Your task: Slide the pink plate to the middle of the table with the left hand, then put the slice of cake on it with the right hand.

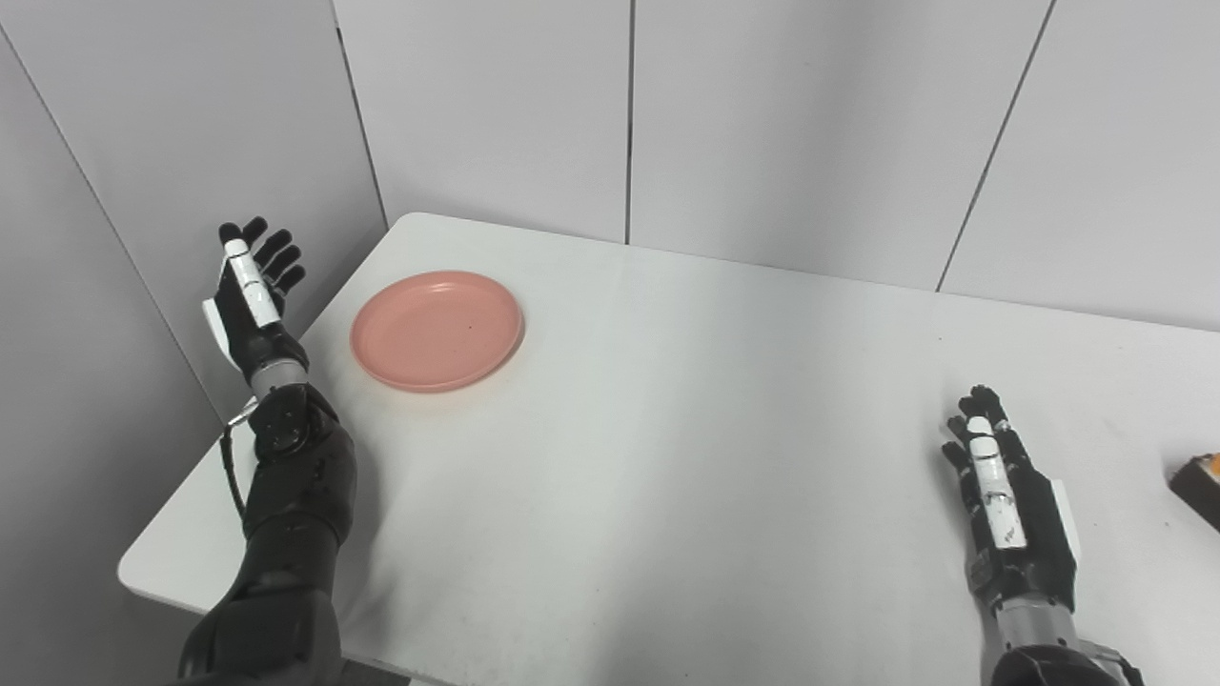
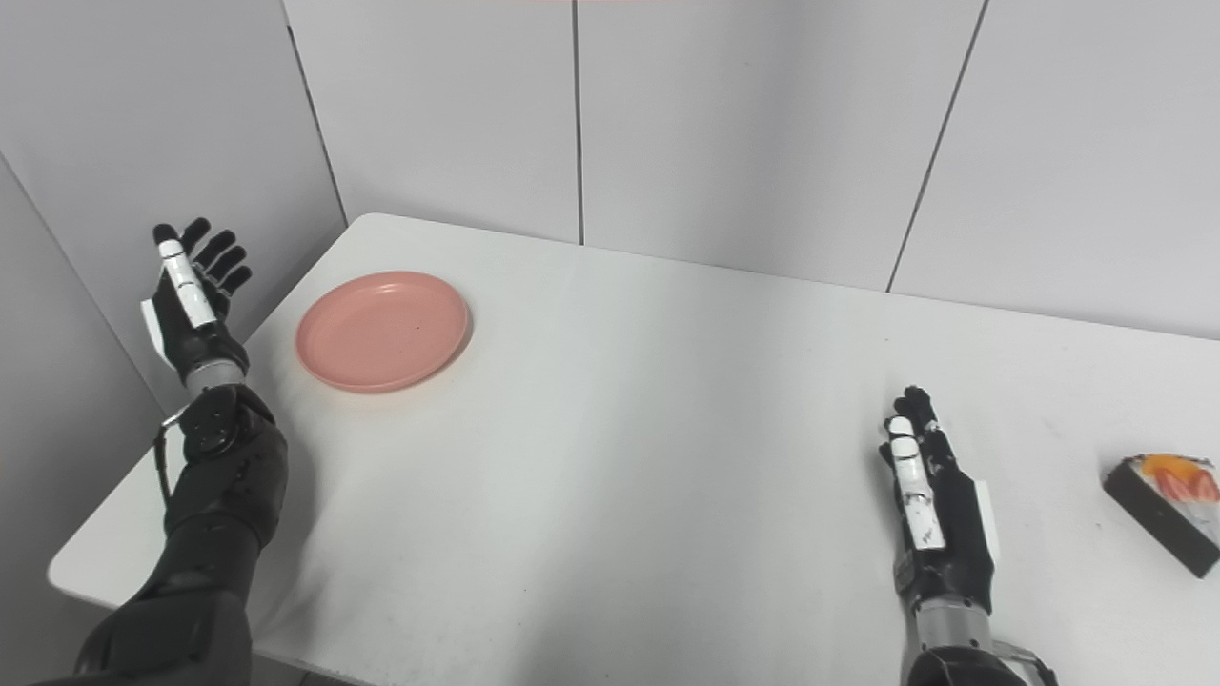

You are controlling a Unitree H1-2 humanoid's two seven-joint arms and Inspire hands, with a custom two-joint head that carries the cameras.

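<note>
A pink plate point(image 1: 437, 329) lies on the white table point(image 1: 667, 457) near its far left corner, with nothing on it. My left hand point(image 1: 250, 297) is raised beside the table's left edge, left of the plate and apart from it, fingers spread and holding nothing. At the right side lies a slice of cake point(image 2: 1168, 509), dark with a white and orange top; the left eye view shows only its tip point(image 1: 1199, 486). My right hand point(image 2: 929, 500) rests open over the table, a little left of the cake and not touching it.
Grey wall panels point(image 1: 762, 124) stand close behind the table and along its left side. The table's left edge runs just under my left forearm point(image 1: 291, 495).
</note>
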